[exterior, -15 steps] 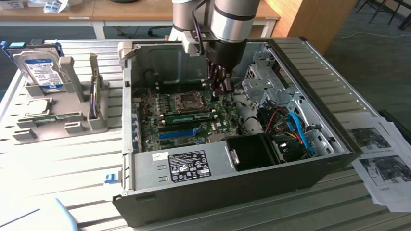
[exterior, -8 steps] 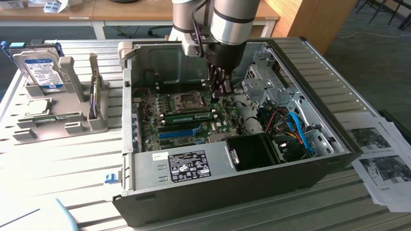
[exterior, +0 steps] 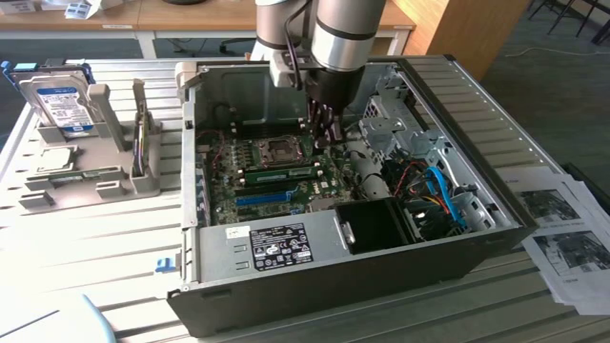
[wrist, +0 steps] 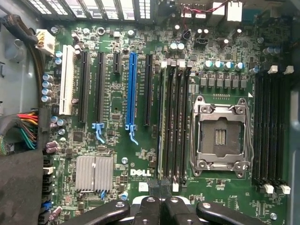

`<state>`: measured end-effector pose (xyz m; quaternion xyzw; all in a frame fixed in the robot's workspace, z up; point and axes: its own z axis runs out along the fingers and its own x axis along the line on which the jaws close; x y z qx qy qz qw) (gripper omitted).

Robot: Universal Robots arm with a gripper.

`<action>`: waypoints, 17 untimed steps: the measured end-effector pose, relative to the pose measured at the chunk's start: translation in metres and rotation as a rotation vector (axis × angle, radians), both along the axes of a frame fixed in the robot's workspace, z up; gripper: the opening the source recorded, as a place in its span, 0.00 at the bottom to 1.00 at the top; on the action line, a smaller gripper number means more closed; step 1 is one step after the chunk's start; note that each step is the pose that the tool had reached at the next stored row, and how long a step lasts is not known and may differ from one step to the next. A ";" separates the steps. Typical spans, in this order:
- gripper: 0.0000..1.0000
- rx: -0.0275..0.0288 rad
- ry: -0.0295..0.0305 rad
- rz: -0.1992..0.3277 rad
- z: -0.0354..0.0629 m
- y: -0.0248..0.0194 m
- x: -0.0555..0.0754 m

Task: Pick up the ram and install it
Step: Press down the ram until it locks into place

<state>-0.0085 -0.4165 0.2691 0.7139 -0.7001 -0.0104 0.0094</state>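
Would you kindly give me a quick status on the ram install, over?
Gripper shut, low over the motherboard. Ram stands on edge in its slot beside the CPU socket, gripper at its end. No obstruction seen there.

Silver cylindrical arm (exterior: 348, 32) with black joint band, white wrist bracket (exterior: 283, 69), black gripper (exterior: 327, 136), black linkage bars (wrist: 101, 214) with silver screw heads (wrist: 120, 204)
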 end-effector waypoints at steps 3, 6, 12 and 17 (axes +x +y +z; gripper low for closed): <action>0.09 0.0000 0.0000 0.000 -0.0023 0.0000 0.000; 0.09 0.0000 0.0000 0.000 -0.0047 0.0000 0.000; 0.09 0.0000 0.0000 0.000 -0.0095 0.0000 0.000; 0.09 0.0001 0.0000 0.000 -0.0136 0.0000 0.000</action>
